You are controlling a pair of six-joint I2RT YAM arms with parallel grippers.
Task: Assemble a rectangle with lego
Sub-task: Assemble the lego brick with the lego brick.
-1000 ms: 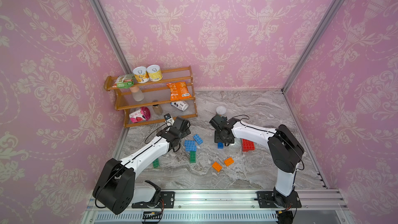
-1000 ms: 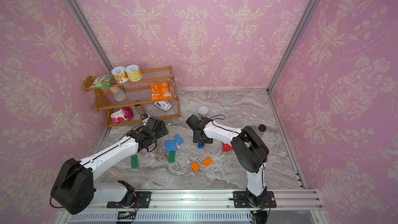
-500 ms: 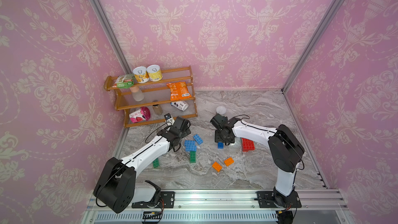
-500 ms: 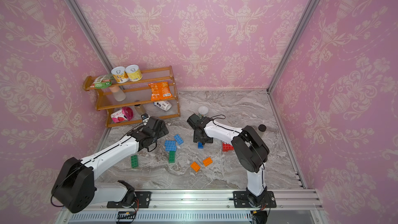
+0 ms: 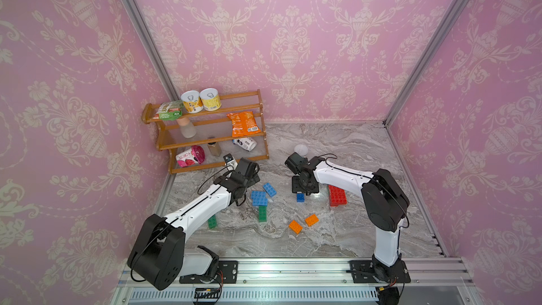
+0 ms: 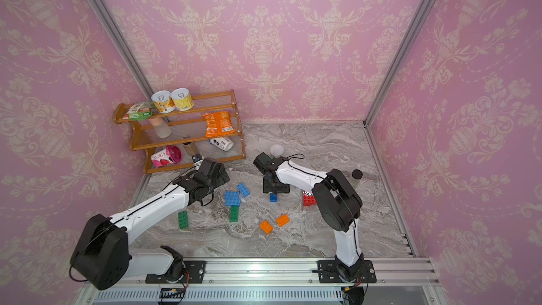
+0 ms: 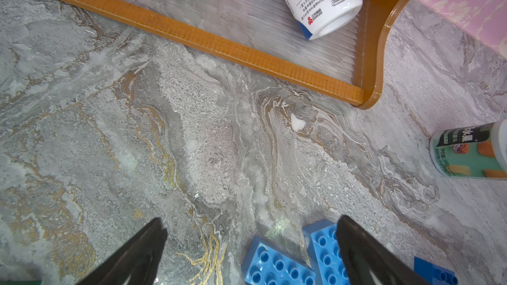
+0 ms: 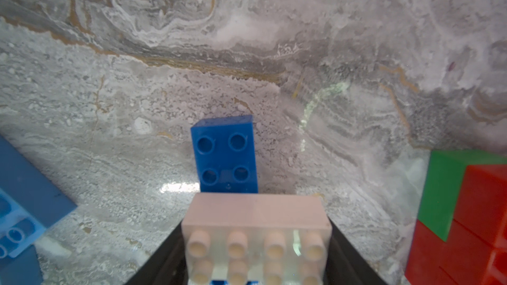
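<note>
My right gripper (image 8: 256, 245) is shut on a white 2x4 lego brick (image 8: 256, 215), studs facing the camera, with a sliver of blue showing under it. A dark blue 2x2 brick (image 8: 225, 154) lies on the marble just beyond it, also seen in a top view (image 5: 300, 197) next to the right gripper (image 5: 305, 186). My left gripper (image 7: 252, 227) is open over bare marble, low by two light blue bricks (image 7: 274, 264) (image 7: 325, 248). In a top view the left gripper (image 5: 250, 176) sits left of these light blue bricks (image 5: 259, 197).
Two green bricks (image 5: 262, 213) (image 5: 212, 221), two orange bricks (image 5: 295, 226) (image 5: 311, 220) and a red stack (image 5: 337, 195) lie on the marble. A wooden shelf (image 5: 205, 139) with tins and snack packets stands back left. A fruit cup with a white lid stands behind the right gripper.
</note>
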